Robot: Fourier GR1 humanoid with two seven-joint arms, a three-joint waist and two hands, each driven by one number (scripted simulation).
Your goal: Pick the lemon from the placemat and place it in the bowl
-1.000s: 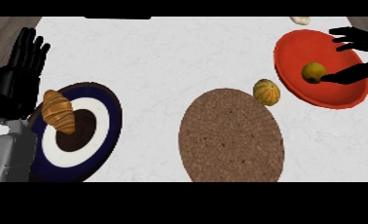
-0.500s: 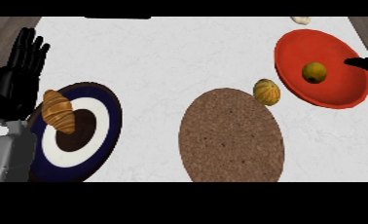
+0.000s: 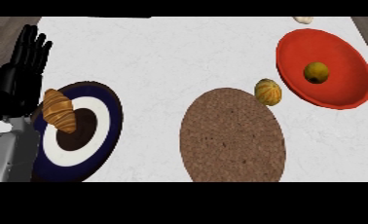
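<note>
The small yellow-green lemon (image 3: 316, 72) lay inside the round red bowl (image 3: 325, 42), off the brown woven placemat (image 3: 231, 140). It looked light, firm, apt to roll (best cupped round its middle). The black left hand (image 3: 22, 77) rested open at the left edge; the right hand showed nowhere.

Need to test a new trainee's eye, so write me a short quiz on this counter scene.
1. True or false: the lemon lies inside the red bowl.
2. What lies on the blue-and-white plate? A) a croissant B) a spoon C) an apple
3. Short answer: which of the robot's hands shows in the head view, and where?

Key
1. True.
2. A.
3. The left hand, open and resting at the view's left edge; the right hand does not show.
</note>
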